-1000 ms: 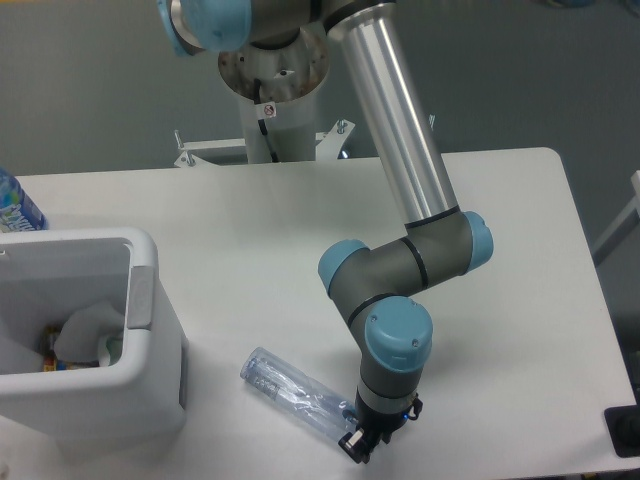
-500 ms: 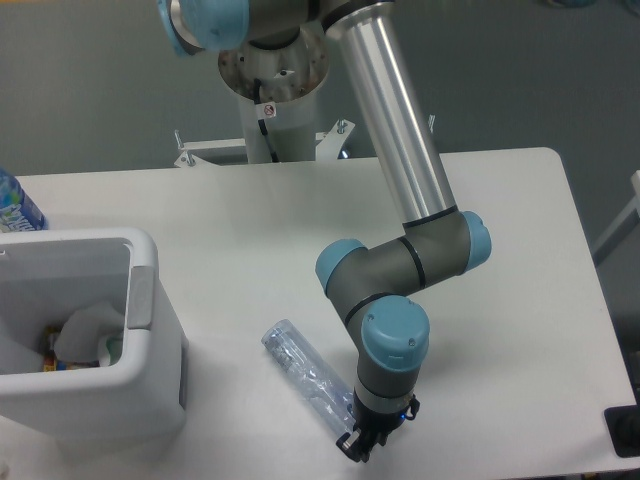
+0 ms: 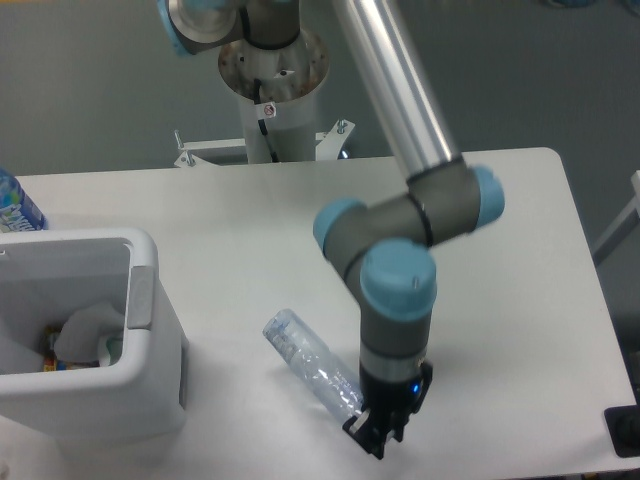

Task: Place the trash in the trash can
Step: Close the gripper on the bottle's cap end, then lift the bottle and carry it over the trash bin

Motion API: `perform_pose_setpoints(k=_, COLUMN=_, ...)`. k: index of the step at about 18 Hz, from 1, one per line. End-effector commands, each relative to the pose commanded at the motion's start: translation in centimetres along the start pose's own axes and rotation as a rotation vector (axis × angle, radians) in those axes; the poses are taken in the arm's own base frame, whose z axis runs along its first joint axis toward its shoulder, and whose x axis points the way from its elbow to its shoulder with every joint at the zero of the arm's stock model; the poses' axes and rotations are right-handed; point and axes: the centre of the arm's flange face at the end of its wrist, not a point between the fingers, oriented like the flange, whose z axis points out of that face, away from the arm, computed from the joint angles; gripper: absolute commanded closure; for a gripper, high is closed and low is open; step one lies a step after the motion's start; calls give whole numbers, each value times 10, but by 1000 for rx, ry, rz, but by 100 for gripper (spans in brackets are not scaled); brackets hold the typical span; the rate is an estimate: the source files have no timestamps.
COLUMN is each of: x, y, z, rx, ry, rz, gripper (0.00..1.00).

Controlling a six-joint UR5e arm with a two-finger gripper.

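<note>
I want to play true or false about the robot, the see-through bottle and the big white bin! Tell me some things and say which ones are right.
1. The robot's hand holds one end of the clear, label-less plastic bottle. True.
2. The clear bottle is already inside the large white boxy plastic bin. False: it is outside, to the right of the bin, by the hand.
3. A crumpled white paper wad lies in the bin. True.
4. The bottle with the blue-and-white label stands at the table's right edge. False: it is at the left edge, behind the bin.
5. The bin is tipped over on its side. False: it stands upright, opening upward.
</note>
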Motion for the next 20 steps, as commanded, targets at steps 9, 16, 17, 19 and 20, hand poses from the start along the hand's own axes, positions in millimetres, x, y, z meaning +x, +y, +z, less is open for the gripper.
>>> perform_pose_setpoints(k=9, x=84, y=-15, z=-167, rx=264, ry=143, rz=117, gripper=86)
perform_pose_setpoints(k=16, x=176, y=46, z=-196, rx=270, ry=263, rz=272, gripper=86)
perform_pose_setpoints(k=17, x=186, y=54, z=-199, rx=266, ry=276, rz=289, gripper=86)
perform_pose_setpoints(k=19, x=206, y=73, z=-205, rx=259, ry=301, rz=341, gripper=86)
perform_pose_setpoints(k=20, x=217, y=84, z=-206, rx=252, ry=313, rz=374, gripper=86)
